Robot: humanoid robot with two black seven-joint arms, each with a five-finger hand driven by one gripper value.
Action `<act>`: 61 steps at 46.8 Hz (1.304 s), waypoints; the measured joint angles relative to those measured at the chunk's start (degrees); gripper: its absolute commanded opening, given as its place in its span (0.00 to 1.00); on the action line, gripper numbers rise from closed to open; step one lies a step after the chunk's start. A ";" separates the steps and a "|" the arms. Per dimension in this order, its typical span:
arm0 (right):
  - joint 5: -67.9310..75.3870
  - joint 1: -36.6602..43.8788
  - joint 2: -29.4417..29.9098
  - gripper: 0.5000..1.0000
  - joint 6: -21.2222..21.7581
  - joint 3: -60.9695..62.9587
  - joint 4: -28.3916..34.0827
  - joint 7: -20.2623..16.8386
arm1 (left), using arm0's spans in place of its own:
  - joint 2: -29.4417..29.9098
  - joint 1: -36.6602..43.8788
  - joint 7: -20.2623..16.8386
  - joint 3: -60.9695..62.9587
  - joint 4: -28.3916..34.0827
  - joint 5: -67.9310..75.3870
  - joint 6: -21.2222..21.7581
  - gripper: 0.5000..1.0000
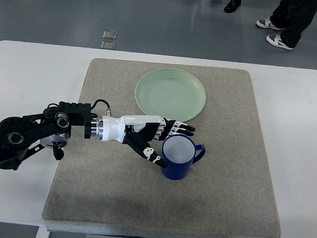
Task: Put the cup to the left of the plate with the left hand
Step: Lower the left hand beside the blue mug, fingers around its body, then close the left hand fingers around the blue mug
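So the dark blue glossy mug with a handle [180, 157] is standing upright on the grey felt-like mat [223, 200], a bit below and slightly right of the round pale green plate [171, 94], not touching it. Handle sticks out to the right, and the inside looks pale. No logo or print on it that I can make out.

The left hand [156, 139], white and black with jointed fingers, comes in from the left and sits right against the mug's left side. Fingers are curved along the rim and the thumb reaches to the lower left wall, so it's loosely cupping the mug, but I can't tell if it's actually gripping.

Mat lies on a white table [25, 77]. Beyond the far edge there's grey floor with someone's shoes [273, 32] and a small floor plate [108, 37].
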 measured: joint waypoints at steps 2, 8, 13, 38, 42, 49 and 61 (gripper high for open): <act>0.00 0.00 0.00 0.86 0.00 0.00 0.00 0.00 | -0.23 0.22 -0.01 -0.05 0.01 0.00 0.00 0.99; 0.00 0.00 0.00 0.86 0.00 0.00 0.00 0.00 | -0.71 1.01 -0.02 -0.27 0.01 -0.04 0.00 0.99; 0.00 0.00 0.00 0.86 0.00 0.00 0.00 0.00 | -1.56 1.17 -0.02 -0.28 0.02 -0.05 0.00 0.99; 0.00 0.00 0.00 0.86 0.00 0.00 0.00 0.00 | -2.43 1.65 -0.50 -0.47 -0.01 -0.18 2.45 0.99; 0.00 0.00 0.00 0.86 0.00 0.00 0.00 0.00 | -2.44 1.80 -0.65 -0.47 0.00 -0.17 2.57 0.98; 0.00 0.01 0.00 0.86 0.00 0.00 0.00 0.00 | -3.06 2.31 -0.71 -0.32 0.18 -0.17 2.57 0.98; 0.00 0.00 0.00 0.86 0.00 0.00 0.00 0.00 | -3.65 2.32 -0.71 -0.27 2.00 -0.15 2.66 0.97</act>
